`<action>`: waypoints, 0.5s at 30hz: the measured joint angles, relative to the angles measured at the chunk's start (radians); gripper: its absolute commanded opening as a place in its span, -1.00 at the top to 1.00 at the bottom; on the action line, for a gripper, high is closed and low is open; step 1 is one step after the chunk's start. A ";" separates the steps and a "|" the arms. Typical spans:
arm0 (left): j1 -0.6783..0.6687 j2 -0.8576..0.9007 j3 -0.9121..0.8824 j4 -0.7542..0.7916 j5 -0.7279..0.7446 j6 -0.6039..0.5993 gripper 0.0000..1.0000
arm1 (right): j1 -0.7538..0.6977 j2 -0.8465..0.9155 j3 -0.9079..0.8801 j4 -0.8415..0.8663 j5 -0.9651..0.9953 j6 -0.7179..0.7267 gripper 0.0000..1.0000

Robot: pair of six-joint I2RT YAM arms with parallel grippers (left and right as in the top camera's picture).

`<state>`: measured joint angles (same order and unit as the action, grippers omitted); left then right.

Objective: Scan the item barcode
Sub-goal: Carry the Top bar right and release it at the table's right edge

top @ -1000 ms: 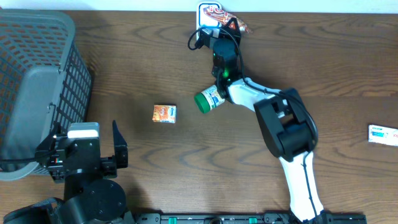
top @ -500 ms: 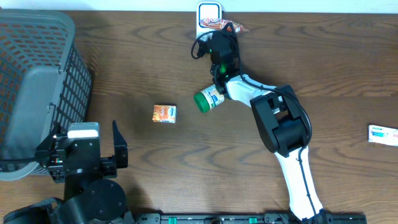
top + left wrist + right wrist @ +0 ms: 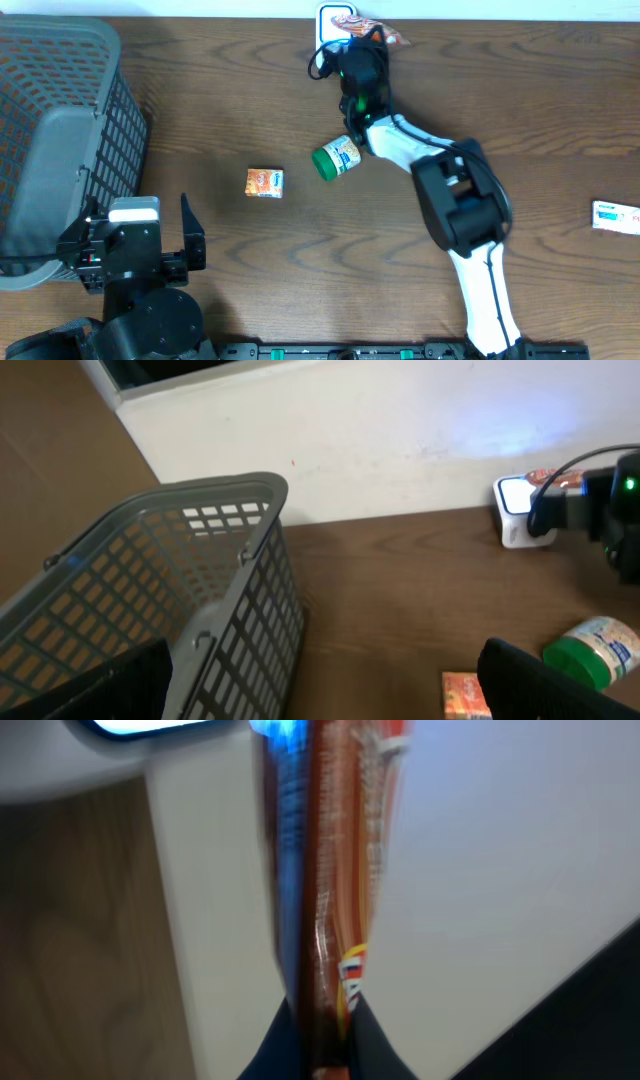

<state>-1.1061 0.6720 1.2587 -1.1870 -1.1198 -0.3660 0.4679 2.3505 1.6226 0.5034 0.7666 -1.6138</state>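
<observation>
My right gripper (image 3: 368,42) is shut on an orange-red snack packet (image 3: 392,40) at the table's far edge. It holds the packet right beside the white scanner (image 3: 336,17), whose screen is lit. In the right wrist view the packet (image 3: 335,870) stands edge-on, pinched between my dark fingertips (image 3: 282,1045), with the scanner's glow (image 3: 150,726) at the top left. My left gripper (image 3: 135,250) rests open at the near left with nothing between its fingers (image 3: 545,680). It is far from the packet.
A grey mesh basket (image 3: 60,130) fills the left side, just beyond my left gripper. A green-lidded jar (image 3: 335,158) lies on its side under the right arm. A small orange box (image 3: 265,183) is mid-table. A white packet (image 3: 615,216) is at the right edge.
The right gripper has shifted the packet slightly in front of the scanner, ending a little to the right. The left arm and the other items have not moved.
</observation>
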 measured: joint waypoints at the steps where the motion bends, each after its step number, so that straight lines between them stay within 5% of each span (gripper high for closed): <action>1: 0.000 0.000 0.000 0.000 0.000 0.000 -0.96 | 0.000 -0.034 -0.001 -0.116 0.018 0.039 0.98; 7: 0.000 0.000 -0.001 0.001 -0.001 0.000 -0.96 | -0.002 -0.300 0.004 -0.869 0.096 0.444 0.98; 15: 0.000 0.000 -0.001 0.000 -0.001 0.000 -0.96 | -0.133 -0.549 0.008 -1.461 -0.013 1.094 0.97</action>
<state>-1.1061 0.6724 1.2579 -1.1866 -1.1210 -0.3664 0.3351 1.8011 1.6310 -0.9573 0.7540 -0.5201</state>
